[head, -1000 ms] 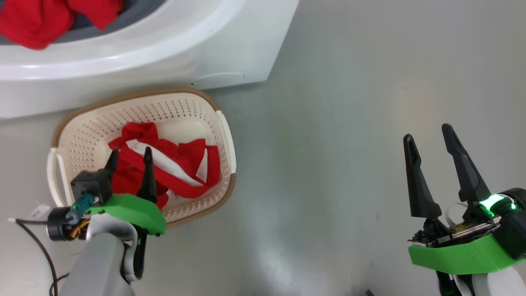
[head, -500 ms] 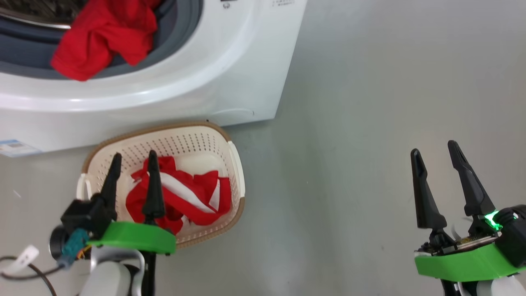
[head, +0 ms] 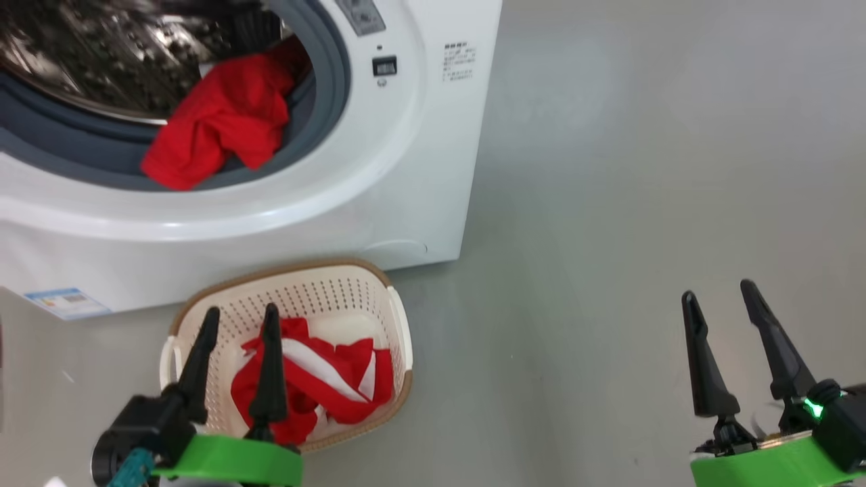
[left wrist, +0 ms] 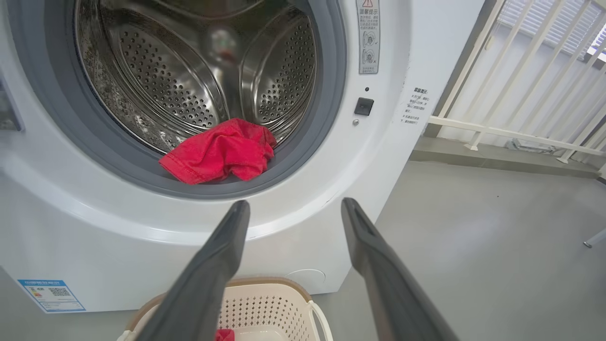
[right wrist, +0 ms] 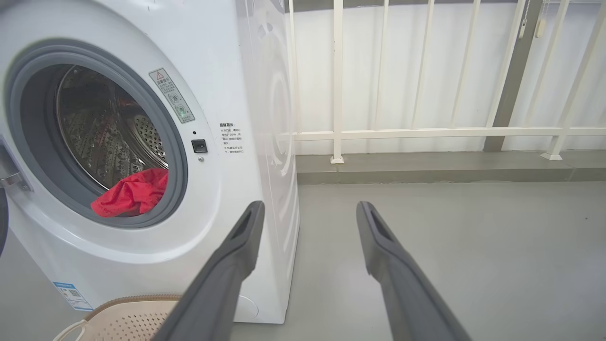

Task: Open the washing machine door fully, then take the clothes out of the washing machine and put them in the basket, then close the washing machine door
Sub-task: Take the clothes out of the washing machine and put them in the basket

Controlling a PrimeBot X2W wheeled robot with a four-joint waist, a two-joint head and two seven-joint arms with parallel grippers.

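Note:
The white washing machine has its drum mouth uncovered; the washing machine door is out of view. One of the clothes, a plain red piece, hangs over the grey gasket at the lower right of the opening. On the floor before the machine stands the basket, and a red and white garment lies inside it. My left gripper is open and empty above the basket's left half, fingers aimed at the drum. Far to the right, my right gripper is open over bare floor.
A blue label marks the machine's lower left corner. Grey floor stretches to the right of the machine. A white railing on a low kerb runs behind it.
The head camera has tilted up, so the drum mouth and the red piece in it now show. My left gripper has straightened over the basket and stays open. The garment in the basket has not moved.

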